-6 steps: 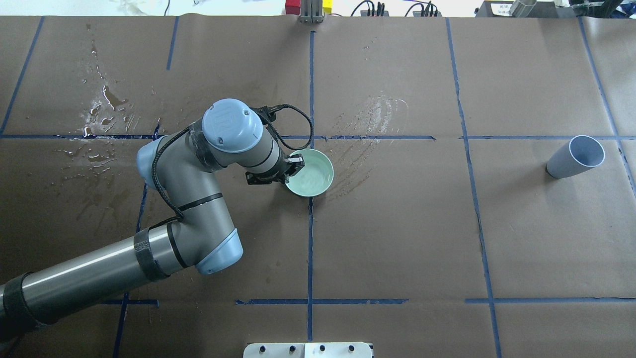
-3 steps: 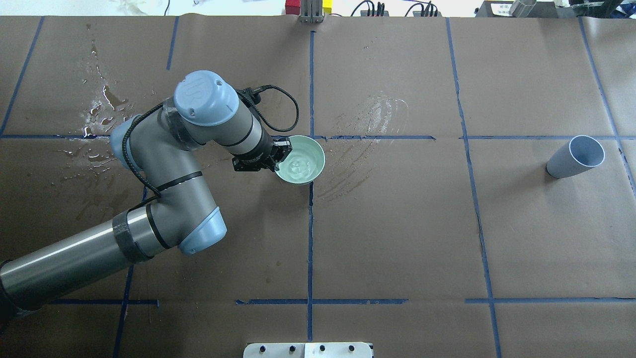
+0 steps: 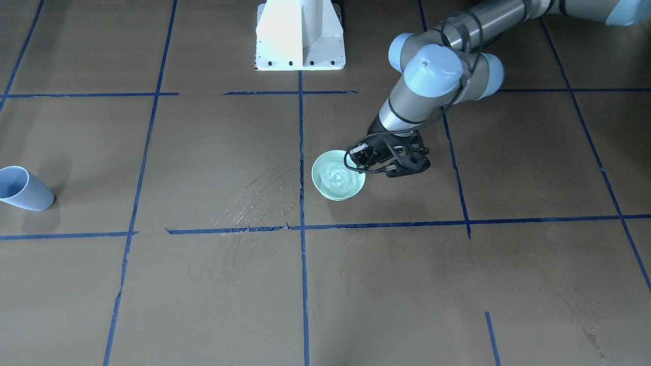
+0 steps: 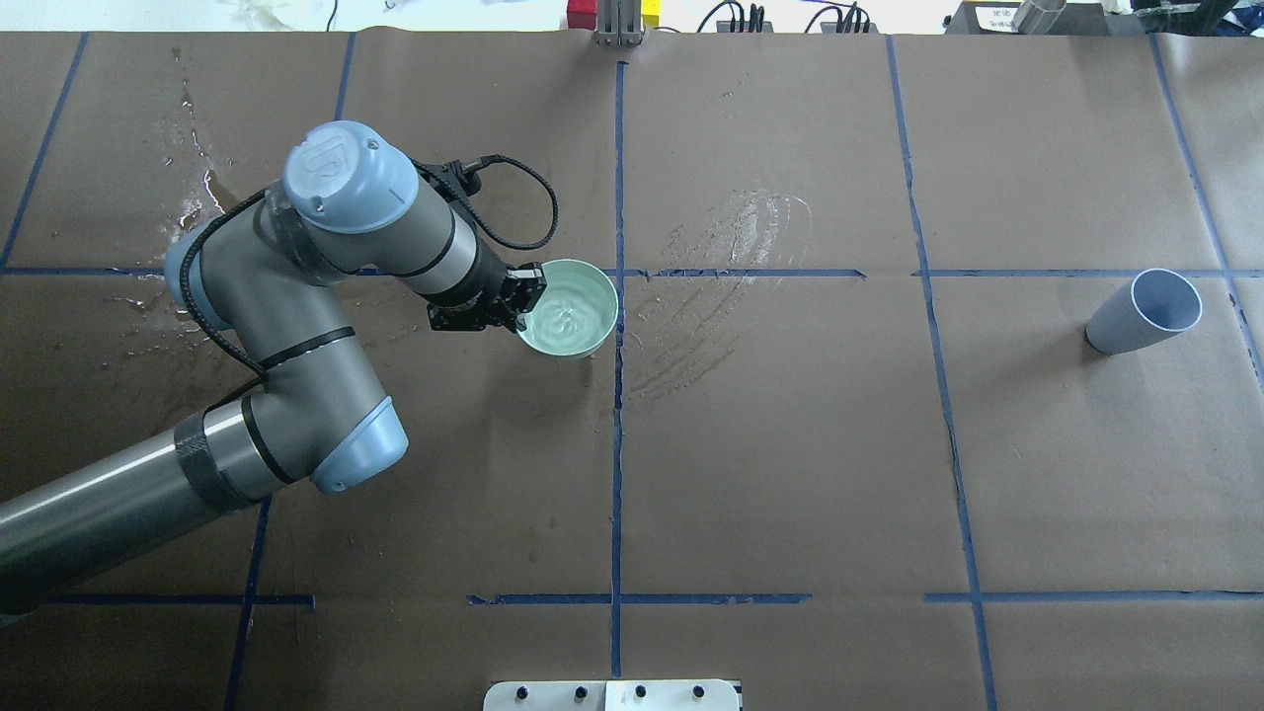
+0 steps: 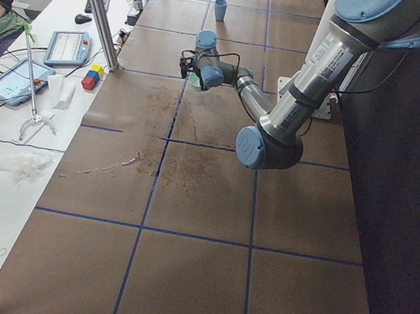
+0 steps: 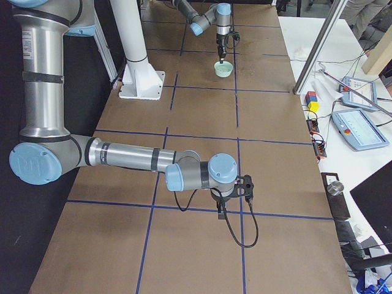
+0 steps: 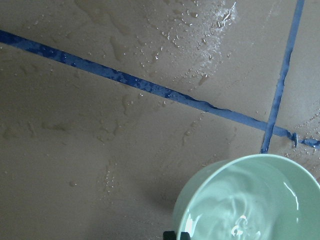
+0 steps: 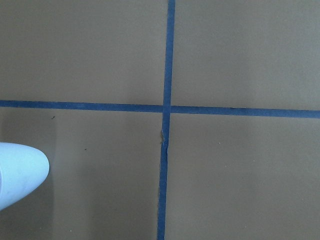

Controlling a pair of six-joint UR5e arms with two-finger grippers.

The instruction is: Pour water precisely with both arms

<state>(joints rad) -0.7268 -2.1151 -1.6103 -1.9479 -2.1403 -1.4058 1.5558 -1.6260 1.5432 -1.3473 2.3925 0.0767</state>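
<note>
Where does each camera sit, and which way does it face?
Front-facing: across the table, facing the robot; left arm, left gripper on green bowl.
Overhead: behind the robot, looking down; left arm, bowl, light blue cup.
Exterior left: table's left end; left arm nearest.
Exterior right: table's right end; right arm nearest.
Left wrist: down onto water.
Right wrist: down onto tape cross; no body.
Front-facing and overhead share bowl and cup.

Clear water [image 4: 563, 316] rippling in mint bowl [image 4: 592, 346], left tool [image 4: 526, 296] pinching its rim
</note>
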